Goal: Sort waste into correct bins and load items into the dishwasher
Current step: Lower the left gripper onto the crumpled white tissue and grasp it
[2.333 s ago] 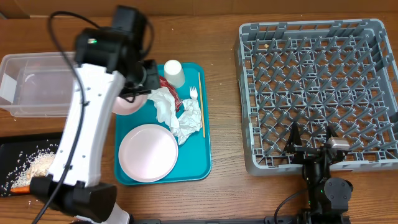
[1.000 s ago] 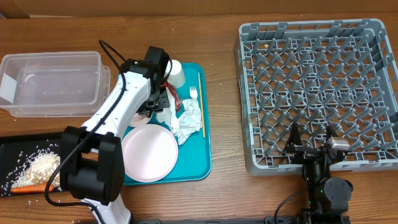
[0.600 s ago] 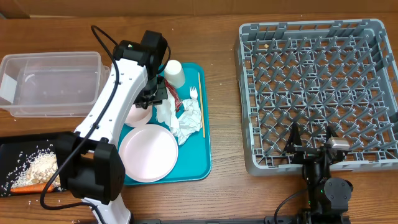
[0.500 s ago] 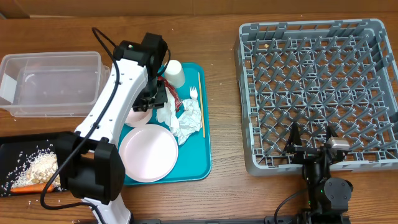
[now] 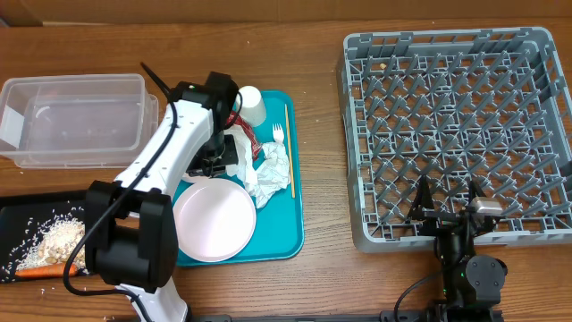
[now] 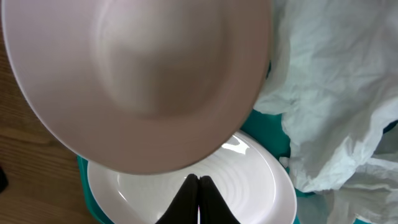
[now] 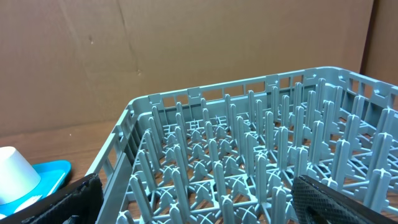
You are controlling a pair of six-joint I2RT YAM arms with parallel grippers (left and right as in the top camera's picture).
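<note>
From overhead, the left side of the teal tray (image 5: 281, 228) is covered by the left arm (image 5: 170, 156), with the left gripper (image 6: 194, 186) visible there, and the red wrapper (image 5: 236, 119) is reduced to a sliver. In the left wrist view, a bowl (image 6: 137, 81) over the tray is blurred and cut by the top edge. The plate (image 6: 249, 186) is half hidden beneath it, and whether the bowl's rim is pinched by the nearly touching fingers (image 6: 211, 208) cannot be told. Left of the teal tray, the black tray (image 5: 27, 207) is cut by the picture's edge. In the right wrist view, only a corner of the teal tray is shown, and the right gripper (image 7: 196, 186) is cut off at the bottom corners.
</note>
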